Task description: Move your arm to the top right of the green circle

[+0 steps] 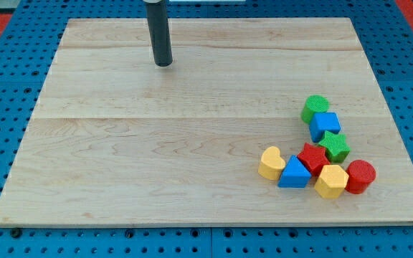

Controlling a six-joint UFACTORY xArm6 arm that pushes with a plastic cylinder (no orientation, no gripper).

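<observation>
Blue pegboard surrounds the pale wooden counter [156,165], and a red strip shows at the far corners. Going from the view's left, most of the counter carries nothing. Near the top edge, left of the middle, my tip [163,64] rests on the wood. This tool is a plain rod, so it has no jaws and holds nothing.

All blocks sit together near the bottom right corner. From the left come the yellow heart [271,163], the blue triangle [294,173], the red star [312,156], the yellow hexagon [331,180], and the red circle [360,176]. Above them are the green star [335,146] and the blue cube [324,125]. The green circle [315,108] is the topmost one, touching the blue cube, well apart from my tip.

I think the risk is a path that ends too low: the tip could then hit the green circle and push it into the blue cube.
</observation>
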